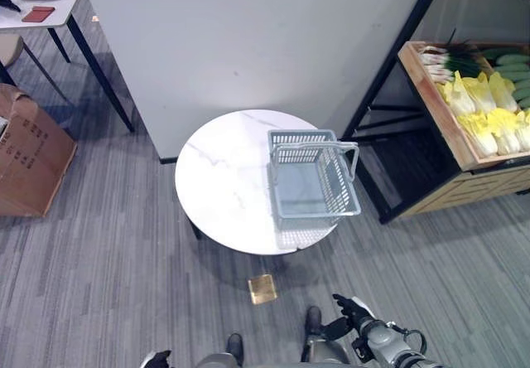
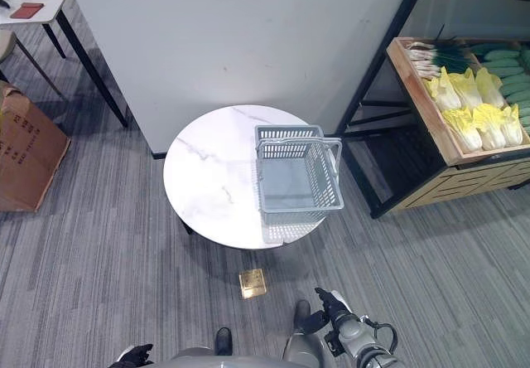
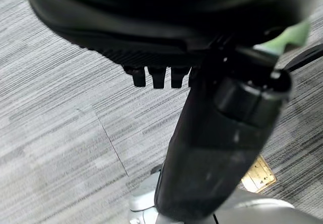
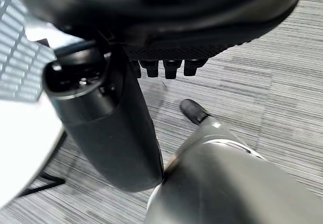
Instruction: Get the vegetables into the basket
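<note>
Left eye view: the basket [image 1: 313,176] sits empty on the round white table [image 1: 224,181], toward the table's shelf-side edge, its handle folded across the top. The vegetables [image 1: 489,107] lie in a wooden crate [image 1: 431,103] on the black shelf [image 1: 389,119], well apart from the basket on its far right: pale yellow-green cabbages in a cluster, leeks and cucumbers behind them, long axes running roughly across the crate.

The right hand [image 1: 352,310] hangs low, near the table's front edge, holding nothing; its fingers look relaxed and straight. The left hand [image 1: 156,358] hangs low too, further from the shelf, fingers likewise loose and empty.

By my reckoning nothing is begun yet: the right hand is the nearer one, and must reach up and rightward past the basket to the crate.
</note>
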You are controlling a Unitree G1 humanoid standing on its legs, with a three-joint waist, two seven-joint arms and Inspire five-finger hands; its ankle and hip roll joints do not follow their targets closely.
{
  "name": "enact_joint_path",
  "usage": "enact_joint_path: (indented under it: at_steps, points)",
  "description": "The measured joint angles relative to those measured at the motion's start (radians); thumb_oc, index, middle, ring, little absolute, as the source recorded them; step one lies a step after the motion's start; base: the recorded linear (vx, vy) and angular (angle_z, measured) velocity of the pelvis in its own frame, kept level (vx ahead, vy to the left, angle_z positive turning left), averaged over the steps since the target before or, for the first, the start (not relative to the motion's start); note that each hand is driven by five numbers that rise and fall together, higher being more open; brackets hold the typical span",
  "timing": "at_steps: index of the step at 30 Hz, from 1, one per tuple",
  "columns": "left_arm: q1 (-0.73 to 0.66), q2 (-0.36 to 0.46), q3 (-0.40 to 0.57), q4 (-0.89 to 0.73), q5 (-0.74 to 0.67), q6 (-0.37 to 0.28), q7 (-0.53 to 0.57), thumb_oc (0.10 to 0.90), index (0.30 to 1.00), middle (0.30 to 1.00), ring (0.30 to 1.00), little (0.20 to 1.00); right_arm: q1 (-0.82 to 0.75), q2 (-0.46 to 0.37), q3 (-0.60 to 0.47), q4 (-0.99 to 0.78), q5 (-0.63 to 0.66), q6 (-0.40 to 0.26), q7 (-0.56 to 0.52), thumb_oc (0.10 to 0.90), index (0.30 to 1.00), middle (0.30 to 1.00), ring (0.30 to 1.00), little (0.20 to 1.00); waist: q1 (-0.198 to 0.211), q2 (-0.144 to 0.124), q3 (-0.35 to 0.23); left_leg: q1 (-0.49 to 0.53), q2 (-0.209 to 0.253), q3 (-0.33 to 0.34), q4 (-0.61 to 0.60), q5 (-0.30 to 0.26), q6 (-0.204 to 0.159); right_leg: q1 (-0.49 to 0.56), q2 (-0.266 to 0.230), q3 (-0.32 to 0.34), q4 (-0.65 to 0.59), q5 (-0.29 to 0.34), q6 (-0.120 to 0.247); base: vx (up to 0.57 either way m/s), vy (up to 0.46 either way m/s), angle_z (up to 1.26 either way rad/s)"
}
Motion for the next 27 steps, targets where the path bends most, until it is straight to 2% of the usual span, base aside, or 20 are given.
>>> enact_joint_path:
  at_steps: [1,2,3,4,7,8,10,11,13,14,15,16,17,18,20,21,24,25,27]
  points:
    - [0.006,0.002,0.009,0.003,0.003,0.001,0.0,0.9,1.0,1.0,1.0,1.0,0.012,0.004,0.0,0.0,0.0,0.003,-0.001,0.9,1.0,1.0,1.0,1.0,0.001,-0.014,-0.008,0.011,0.002,-0.011,0.0,-0.008,-0.016,0.015,0.001,-0.004,-0.004,0.016,-0.018,0.14,-0.184,0.37]
    - [0.012,-0.021,0.012,0.0,0.008,-0.001,0.001,0.9,1.0,1.0,1.0,1.0,0.019,-0.011,-0.002,-0.003,-0.001,0.003,-0.001,0.9,1.0,1.0,1.0,1.0,0.001,0.037,-0.015,0.019,0.068,-0.026,0.016,-0.019,-0.048,0.044,0.064,-0.025,-0.014,0.003,-0.04,0.23,-0.331,0.28]
    - [0.014,-0.025,0.012,-0.003,0.015,-0.002,0.0,0.9,1.0,1.0,1.0,1.0,0.018,-0.017,0.001,-0.003,-0.001,0.006,0.0,0.9,1.0,1.0,1.0,1.0,0.004,0.057,-0.015,0.022,0.099,-0.03,0.024,-0.03,-0.066,0.059,0.095,-0.039,-0.025,0.002,-0.053,0.16,-0.25,0.14]
    - [0.013,-0.025,0.012,-0.006,0.015,-0.001,0.0,0.9,1.0,1.0,1.0,1.0,0.016,-0.019,0.002,-0.003,-0.002,0.01,0.002,0.9,1.0,1.0,1.0,1.0,0.007,0.066,-0.017,0.017,0.12,-0.029,0.041,-0.028,-0.068,0.064,0.118,-0.043,-0.03,0.004,-0.079,0.12,-0.223,0.03]
    - [0.001,-0.025,0.011,-0.003,0.015,0.0,0.002,0.9,1.0,1.0,1.0,1.0,0.017,-0.033,0.001,-0.007,-0.002,0.013,0.003,0.9,1.0,1.0,1.0,1.0,0.002,0.069,-0.017,-0.038,0.149,-0.043,0.159,-0.025,-0.082,0.079,0.146,-0.056,-0.036,-0.021,-0.112,0.06,-0.184,0.01]
    - [-0.013,-0.025,0.011,-0.002,0.015,-0.001,0.002,0.9,1.0,1.0,1.0,1.0,0.015,-0.049,0.003,-0.006,-0.002,0.013,0.003,0.9,1.0,1.0,1.0,1.0,0.002,0.07,-0.016,-0.09,0.154,-0.065,0.26,-0.023,-0.088,0.086,0.155,-0.056,-0.047,-0.03,-0.125,0.04,-0.144,-0.06]
    - [-0.028,-0.027,0.013,0.001,0.015,-0.001,0.007,0.9,1.0,1.0,1.0,1.0,0.016,-0.068,0.016,-0.001,-0.001,0.014,0.0,0.9,1.0,1.0,1.0,1.0,0.001,0.072,-0.015,-0.129,0.155,-0.101,0.342,-0.007,-0.132,0.092,0.161,-0.062,-0.044,-0.041,-0.146,0.08,-0.104,-0.01]
    - [-0.039,-0.025,0.014,0.003,0.015,0.0,0.01,0.9,1.0,1.0,1.0,1.0,0.021,-0.082,0.02,0.013,-0.001,0.014,-0.001,0.9,1.0,1.0,1.0,1.0,-0.002,0.07,-0.013,-0.15,0.153,-0.136,0.391,0.016,-0.171,0.111,0.166,-0.062,-0.046,-0.055,-0.166,0.1,-0.066,0.03]
    - [-0.041,-0.026,0.01,-0.005,0.015,0.0,0.01,0.9,1.0,1.0,1.0,1.0,0.024,-0.104,0.02,0.026,0.0,0.015,-0.006,0.9,1.0,1.0,1.0,1.0,-0.005,0.064,-0.006,-0.15,0.163,-0.151,0.386,0.011,-0.193,0.125,0.168,-0.063,-0.054,-0.069,-0.182,0.06,0.004,0.04]
    - [-0.042,-0.026,0.009,-0.007,0.016,0.0,0.01,0.9,1.0,1.0,1.0,1.0,0.024,-0.114,0.02,0.037,0.0,0.018,-0.007,0.9,1.0,1.0,1.0,1.0,-0.008,0.065,-0.003,-0.148,0.164,-0.15,0.348,0.011,-0.193,0.124,0.171,-0.067,-0.054,-0.07,-0.184,0.1,0.056,0.21]
    - [-0.048,-0.026,0.011,-0.007,0.014,0.0,0.012,0.9,1.0,1.0,1.0,1.0,0.028,-0.129,0.019,0.042,0.001,0.026,-0.01,0.9,1.0,1.0,1.0,1.0,-0.019,0.068,0.004,-0.17,0.18,-0.136,0.29,0.011,-0.197,0.127,0.17,-0.069,-0.055,-0.093,-0.203,0.1,0.056,0.25]
    - [-0.048,-0.018,0.009,-0.005,0.014,0.0,0.014,0.9,1.0,1.0,1.0,1.0,0.029,-0.137,0.016,0.061,0.001,0.035,-0.017,0.9,1.0,1.0,1.0,1.0,-0.02,0.073,0.009,-0.173,0.207,-0.102,0.079,0.051,-0.191,0.127,0.179,-0.083,-0.055,-0.098,-0.2,0.15,0.185,0.15]
    - [-0.041,-0.02,0.01,-0.011,0.014,0.0,0.013,0.9,1.0,1.0,1.0,1.0,0.036,-0.139,0.015,0.059,0.001,0.034,-0.02,0.9,1.0,1.0,1.0,1.0,-0.022,0.081,0.009,-0.19,0.217,-0.094,0.044,0.079,-0.184,0.128,0.185,-0.081,-0.056,-0.098,-0.199,0.15,0.276,-0.16]
    - [-0.038,-0.037,-0.01,-0.021,0.013,0.001,0.013,0.9,1.0,1.0,1.0,1.0,0.045,-0.141,0.018,0.057,0.001,0.028,-0.026,0.9,1.0,1.0,1.0,1.0,-0.026,0.101,0.013,-0.213,0.204,-0.097,0.053,0.092,-0.176,0.138,0.192,-0.057,-0.055,-0.1,-0.144,0.15,0.276,-0.38]
    - [-0.023,-0.059,-0.011,-0.027,0.014,0.0,0.012,0.9,1.0,1.0,1.0,1.0,0.051,-0.139,-0.021,0.055,0.001,0.023,-0.029,0.9,1.0,1.0,1.0,1.0,-0.022,0.131,0.007,-0.199,0.196,-0.082,0.03,0.11,-0.15,0.14,0.198,-0.035,-0.055,-0.106,-0.146,0.05,0.154,-0.55]
    - [-0.017,-0.072,-0.011,-0.025,0.014,0.001,0.011,0.9,1.0,1.0,1.0,1.0,0.059,-0.135,-0.022,0.055,0.001,0.021,-0.03,0.9,1.0,1.0,1.0,1.0,-0.029,0.149,-0.003,-0.187,0.189,-0.077,0.019,0.131,-0.138,0.14,0.194,-0.014,-0.055,-0.101,-0.127,0.03,0.224,-0.55]
    - [-0.018,-0.059,-0.012,-0.023,0.015,0.0,0.01,0.9,1.0,1.0,1.0,1.0,0.083,-0.109,-0.024,0.065,0.001,0.021,-0.024,0.9,1.0,1.0,1.0,1.0,-0.033,0.122,-0.007,-0.165,0.134,-0.038,-0.002,0.129,-0.103,0.136,0.14,0.02,-0.054,-0.096,-0.09,-0.02,0.213,-0.31]
    - [-0.021,-0.057,-0.01,-0.025,0.014,0.0,0.01,0.9,1.0,1.0,1.0,1.0,0.096,-0.094,-0.045,0.076,0.003,0.023,-0.024,0.9,1.0,1.0,1.0,1.0,-0.037,0.115,-0.008,-0.155,0.101,-0.023,-0.002,0.122,-0.082,0.136,0.107,0.034,-0.051,-0.08,-0.068,-0.02,0.181,-0.21]
    - [-0.021,-0.055,-0.007,-0.026,0.014,-0.002,0.01,0.9,1.0,1.0,1.0,1.0,0.1,-0.084,-0.103,0.098,0.022,0.031,-0.027,0.9,1.0,1.0,1.0,1.0,-0.041,0.106,-0.005,-0.133,0.07,0.008,-0.002,0.106,-0.058,0.139,0.075,0.054,-0.042,-0.079,-0.052,0.01,0.148,-0.32]
